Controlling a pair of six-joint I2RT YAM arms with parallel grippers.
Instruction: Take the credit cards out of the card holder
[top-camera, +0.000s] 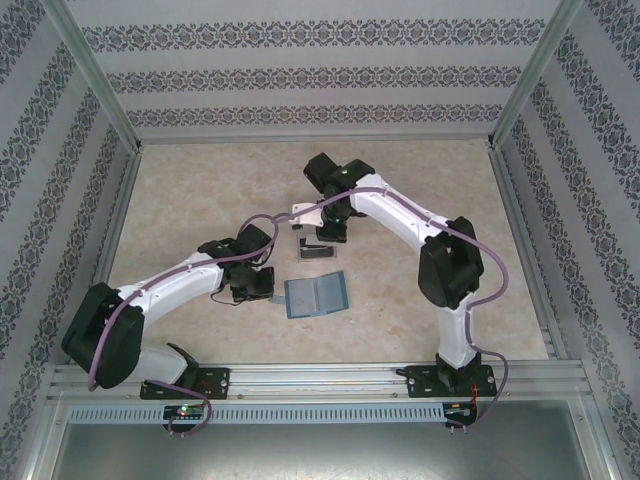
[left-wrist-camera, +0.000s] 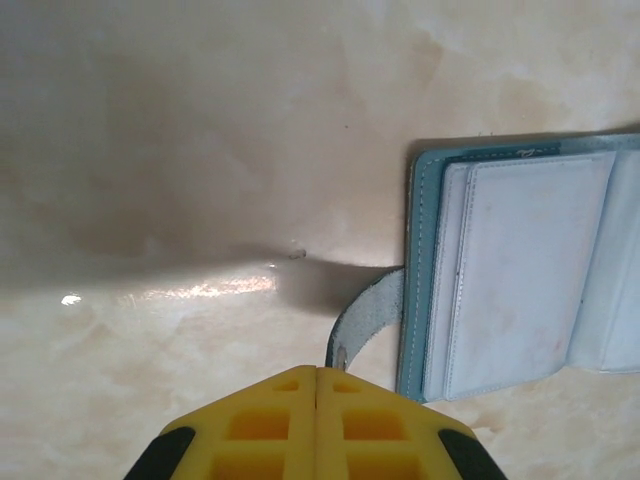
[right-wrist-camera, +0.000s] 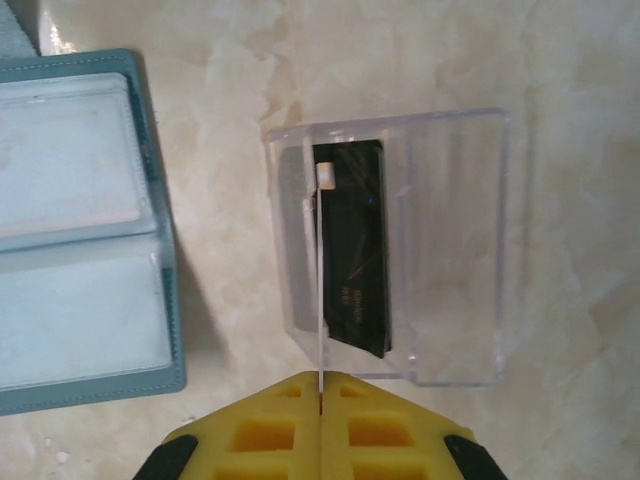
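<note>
Card holder (top-camera: 316, 295) is lying open on the table (top-camera: 200, 190) between the two grippers; one credit card (right-wrist-camera: 350, 250) is lying out beside it.

The holder is being viewed flat, its long axis running left to right with the right end slightly farther from the arm bases. Its strap tab (left-wrist-camera: 365, 318) is curving out towards the left gripper (left-wrist-camera: 317, 372), whose fingers are pressing together on nothing just beside the tab's end. The card is lying just beyond the holder's far edge, inside the outline of a clear plastic piece (right-wrist-camera: 450, 250). Its dark long axis is lining up with the right gripper (right-wrist-camera: 320, 378). Those fingers are likewise pressing shut. A thin pale edge is running out of their seam, possibly something gripped edge-on, though this cannot be confirmed.
</note>
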